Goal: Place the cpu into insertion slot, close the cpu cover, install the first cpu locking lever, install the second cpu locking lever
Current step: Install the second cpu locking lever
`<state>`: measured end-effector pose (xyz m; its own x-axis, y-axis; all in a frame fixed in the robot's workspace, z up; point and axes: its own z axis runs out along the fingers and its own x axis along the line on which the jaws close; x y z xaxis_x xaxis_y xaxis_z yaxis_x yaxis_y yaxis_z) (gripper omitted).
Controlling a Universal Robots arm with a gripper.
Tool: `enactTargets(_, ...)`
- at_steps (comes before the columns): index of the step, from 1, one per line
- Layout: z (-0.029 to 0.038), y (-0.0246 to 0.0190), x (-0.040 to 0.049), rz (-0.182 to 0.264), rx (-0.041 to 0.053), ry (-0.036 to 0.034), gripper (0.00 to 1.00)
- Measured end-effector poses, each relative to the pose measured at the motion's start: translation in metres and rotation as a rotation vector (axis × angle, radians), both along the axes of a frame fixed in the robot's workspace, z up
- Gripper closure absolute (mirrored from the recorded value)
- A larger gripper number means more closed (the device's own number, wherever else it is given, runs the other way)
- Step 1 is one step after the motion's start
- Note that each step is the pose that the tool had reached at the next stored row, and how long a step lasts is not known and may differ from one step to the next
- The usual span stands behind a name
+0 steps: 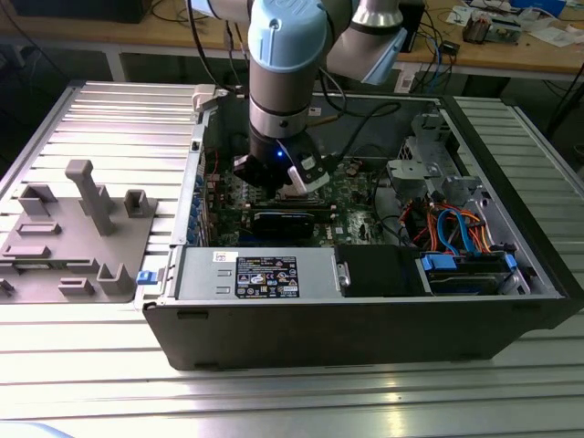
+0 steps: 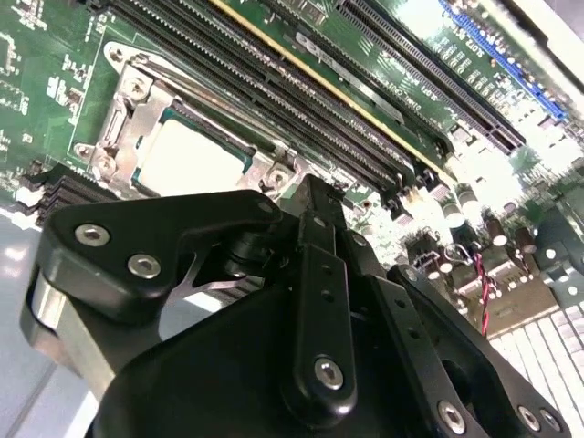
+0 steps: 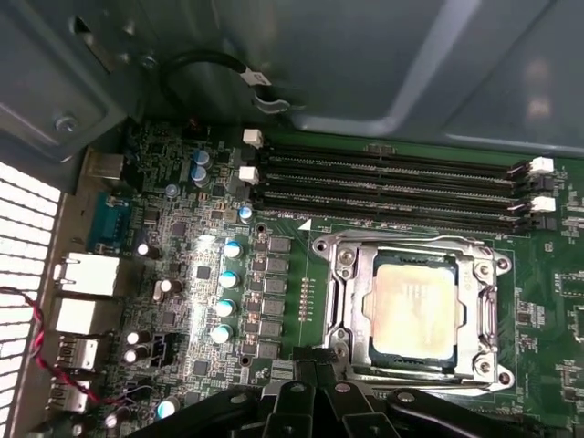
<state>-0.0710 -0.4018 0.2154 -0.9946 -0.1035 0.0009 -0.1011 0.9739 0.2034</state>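
The cpu [image 3: 415, 306] [image 2: 187, 160] lies flat in its socket on the green motherboard, its dull silver top showing in both wrist views. The cpu cover [image 3: 345, 292] [image 2: 117, 123], a silvery frame, lies down around it. A thin wire lever [image 3: 392, 241] runs along the socket's edge by the memory slots, and I cannot tell whether it is latched. My gripper [image 3: 318, 388] [image 2: 315, 196] hangs just beside the socket's edge with its black fingers shut together and nothing in them. In the exterior view my gripper [image 1: 278, 175] is low inside the open computer case.
Long black memory slots [image 3: 392, 178] run beside the socket. A black card [image 1: 287, 222] and the power supply box [image 1: 260, 274] stand close to the arm. Cable bundles [image 1: 456, 228] fill the exterior view's right of the case. A grey fixture plate [image 1: 73, 237] lies outside it.
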Motion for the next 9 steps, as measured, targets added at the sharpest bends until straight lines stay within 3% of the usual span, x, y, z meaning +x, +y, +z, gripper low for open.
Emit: enactTargets(9, 0.0018, 0.0, 0.0004, 0.0, 0.0001, 0.0, 0.89)
